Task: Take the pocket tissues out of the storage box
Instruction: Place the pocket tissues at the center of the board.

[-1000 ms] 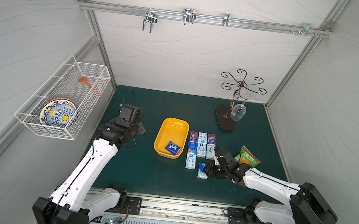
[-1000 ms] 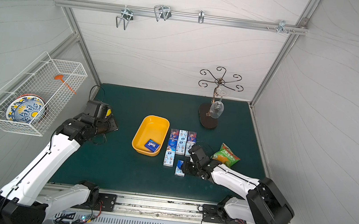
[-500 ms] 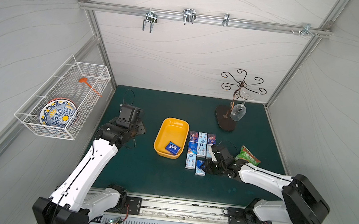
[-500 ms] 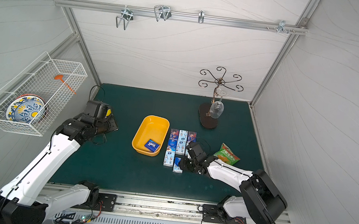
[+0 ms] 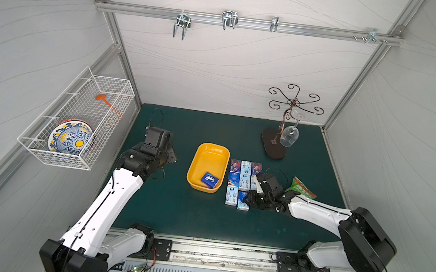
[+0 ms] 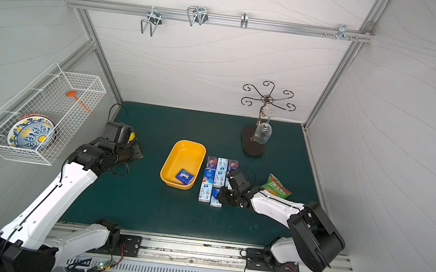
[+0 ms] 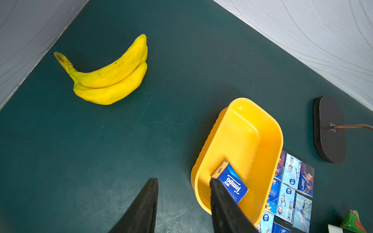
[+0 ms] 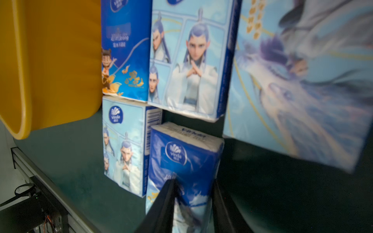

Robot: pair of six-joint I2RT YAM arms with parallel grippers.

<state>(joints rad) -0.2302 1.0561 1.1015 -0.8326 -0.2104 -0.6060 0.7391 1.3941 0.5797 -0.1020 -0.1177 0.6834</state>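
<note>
One dark blue packet (image 5: 209, 180) of the pocket tissues lies inside the storage box (image 5: 210, 158), at the box's end nearest the robot. Eight more packets (image 5: 245, 174) lie in tight rows on the desk (image 5: 212, 130) just beside the box, on the right arm's side. The right pincer (image 8: 193, 183) is pinching the last packet (image 8: 181, 157) of the row farthest from the back wall, one finger on each of its sides, with the packet down at the desk. The left pincer (image 7: 182, 180) hangs on the box's other side, fingers spread with nothing between them. The desk is a dark green mat, scuffed and faintly scratched. White wave-patterned walls (image 5: 219, 72) in an aluminium frame close it in on three sides, and a rail (image 5: 247, 23) with metal hooks runs across the back wall above the box. Beyond the left pincer from the box lie two bananas (image 7: 109, 78); beyond the packets lies a green snack bag (image 5: 302, 188)
</note>
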